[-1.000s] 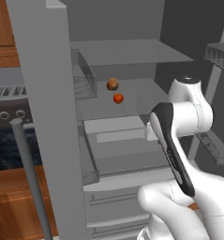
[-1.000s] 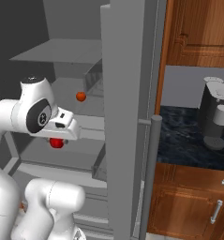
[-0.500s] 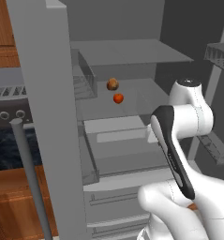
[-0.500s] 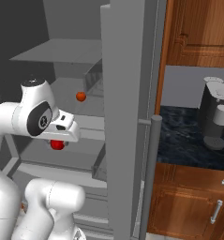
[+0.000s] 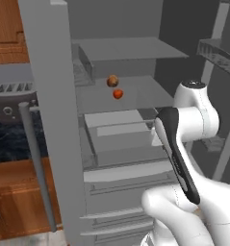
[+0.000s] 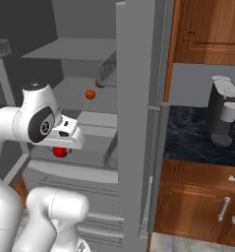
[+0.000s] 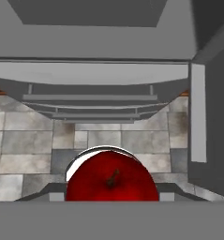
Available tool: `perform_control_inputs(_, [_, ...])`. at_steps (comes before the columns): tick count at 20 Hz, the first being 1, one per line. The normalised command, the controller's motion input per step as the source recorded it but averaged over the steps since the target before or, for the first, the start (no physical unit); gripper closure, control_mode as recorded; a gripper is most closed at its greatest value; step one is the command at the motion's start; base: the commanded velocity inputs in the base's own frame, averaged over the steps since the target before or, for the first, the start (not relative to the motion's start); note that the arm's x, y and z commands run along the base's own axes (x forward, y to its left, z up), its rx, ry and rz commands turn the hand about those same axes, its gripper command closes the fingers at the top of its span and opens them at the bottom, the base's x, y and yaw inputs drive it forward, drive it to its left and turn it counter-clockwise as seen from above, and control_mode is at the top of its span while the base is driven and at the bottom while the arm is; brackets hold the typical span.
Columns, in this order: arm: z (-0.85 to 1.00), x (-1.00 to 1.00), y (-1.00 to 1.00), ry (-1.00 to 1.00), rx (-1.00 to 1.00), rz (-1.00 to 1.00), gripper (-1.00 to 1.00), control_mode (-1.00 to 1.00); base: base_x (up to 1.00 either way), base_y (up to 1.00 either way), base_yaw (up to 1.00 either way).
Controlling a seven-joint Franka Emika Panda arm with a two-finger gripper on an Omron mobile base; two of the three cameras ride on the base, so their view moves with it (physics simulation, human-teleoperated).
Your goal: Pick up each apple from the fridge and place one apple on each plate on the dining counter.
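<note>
right now our gripper [image 7: 112,194] is clamped on the deep red apple [image 7: 112,180], which sits between the fingers close under the hand camera, above the tiled floor [image 7: 33,140] in front of the open fridge [image 6: 133,123]. from the right base view we see that red apple [image 6: 60,152] tucked under our hand. the orange-red apple [image 5: 118,94] rests on a fridge shelf, just beside a brownish round fruit [image 5: 112,80]. a coffee machine [image 6: 222,112] stands on the dark counter [image 6: 197,142].
</note>
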Motion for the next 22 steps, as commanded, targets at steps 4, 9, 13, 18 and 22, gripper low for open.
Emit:
perform_control_inputs(4, [0.00, 0.00, 0.00, 0.00, 0.00, 0.00, 1.00, 1.00, -0.68, 0.00, -0.02])
perform_control_inputs(9, [0.00, 0.00, 0.00, 0.00, 0.00, 0.00, 1.00, 1.00, -0.53, 0.00, -0.13])
perform_control_inputs(13, [0.00, 0.00, 0.00, 0.00, 0.00, 0.00, 1.00, 1.00, -0.29, -0.10, -0.40])
perform_control_inputs(18, [0.00, 0.00, 0.00, 0.00, 0.00, 0.00, 1.00, 1.00, -0.17, -0.26, -0.76])
perform_control_inputs(22, [0.00, 0.00, 0.00, 0.00, 0.00, 0.00, 1.00, 1.00, -0.12, -0.26, -0.82])
